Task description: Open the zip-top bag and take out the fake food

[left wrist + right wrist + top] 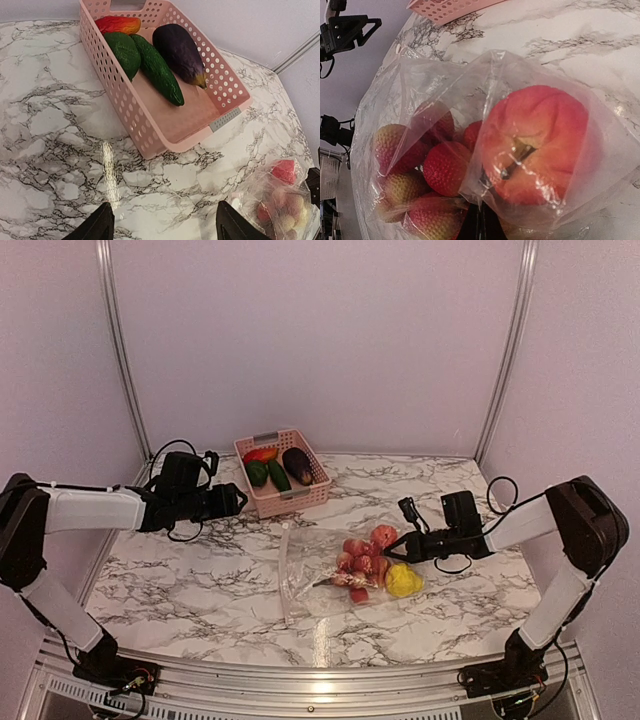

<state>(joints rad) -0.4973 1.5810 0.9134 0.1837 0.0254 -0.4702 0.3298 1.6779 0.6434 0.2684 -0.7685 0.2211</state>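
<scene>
The clear zip-top bag (320, 575) lies flat on the marble table. It holds a cluster of small red balls (358, 565), a pinkish-red round fruit (384, 535) and a yellow lumpy fruit (403, 580). My right gripper (396, 551) is at the bag's right end. In the right wrist view it (482, 227) is shut, pinching the bag's plastic (420, 85) below the round fruit (535, 142) and beside the red balls (442, 167). My left gripper (238, 501) is open and empty, left of the bag. Its fingertips (97, 227) are spread wide over bare marble.
A pink slotted basket (300, 497) stands at the back centre. In the left wrist view its wall (115, 95) is close ahead; it holds a dark purple eggplant (180, 50), two green pieces (125, 52) and a red-orange piece (117, 24). Walls enclose the table.
</scene>
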